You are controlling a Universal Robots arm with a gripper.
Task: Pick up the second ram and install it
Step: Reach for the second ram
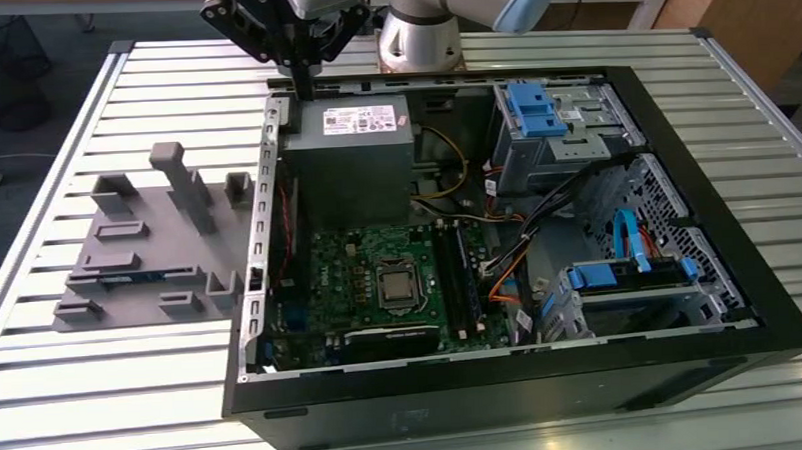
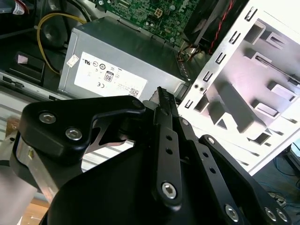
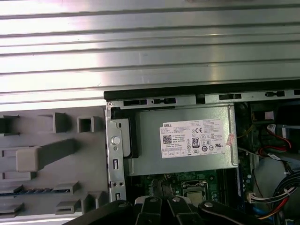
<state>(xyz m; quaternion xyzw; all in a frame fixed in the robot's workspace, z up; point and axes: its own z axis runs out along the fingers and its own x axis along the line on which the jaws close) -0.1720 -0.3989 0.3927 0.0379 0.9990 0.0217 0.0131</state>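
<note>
While the jaws hang closed (empty) over the power supply (image 1: pixel 349 152), the second ram (image 3: pixel 28 191) lies well apart.

Likely a robotics lab: slatted aluminium table (image 1: pixel 113 375) bearing an opened computer case (image 1: pixel 447 408).

Table (image 1: pixel 113 380) is shiny ribbed metal, the parts holder (image 1: pixel 149 256) looks like matt grey plastic, the power supply (image 1: pixel 346 172) is dull bare metal with a white paper sticker (image 1: pixel 360 117), and the gripper (image 2: pixel 161 92) is mostly matt black.
</note>
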